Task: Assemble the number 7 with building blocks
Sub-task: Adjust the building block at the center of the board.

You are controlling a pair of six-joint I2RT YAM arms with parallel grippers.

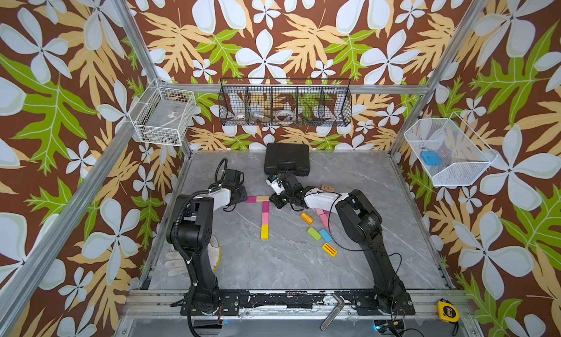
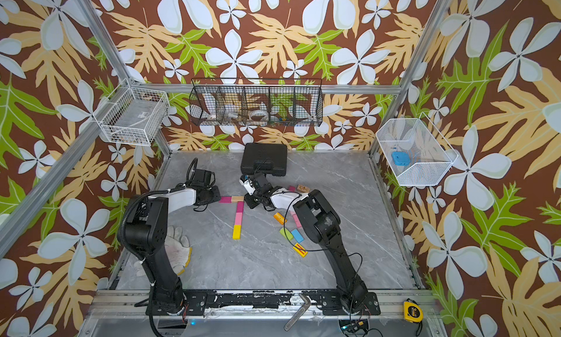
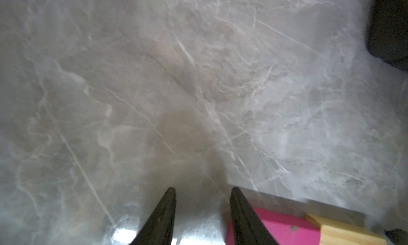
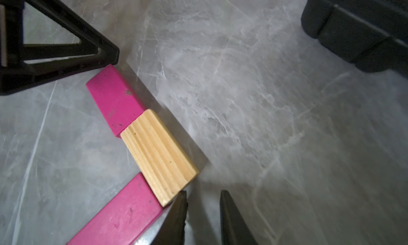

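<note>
The seven lies flat on the tabletop (image 1: 288, 259), a bar of magenta block (image 1: 252, 200) and wood block (image 1: 263, 198) above a stem (image 1: 265, 217) ending in a yellow block (image 1: 264, 231); spare blocks (image 1: 314, 233) lie beside the right arm. The risk, I judge, is a nudge: the right gripper (image 4: 203, 192) has a fingertip at the wood block's corner, and the left gripper (image 3: 202, 189) has one finger at the magenta end, so any sideways drift would skew the bar. Both arms reach in low from opposite sides, wrists pitched down; the left fingers stand apart, empty; the right's sit nearly together on nothing.
</note>
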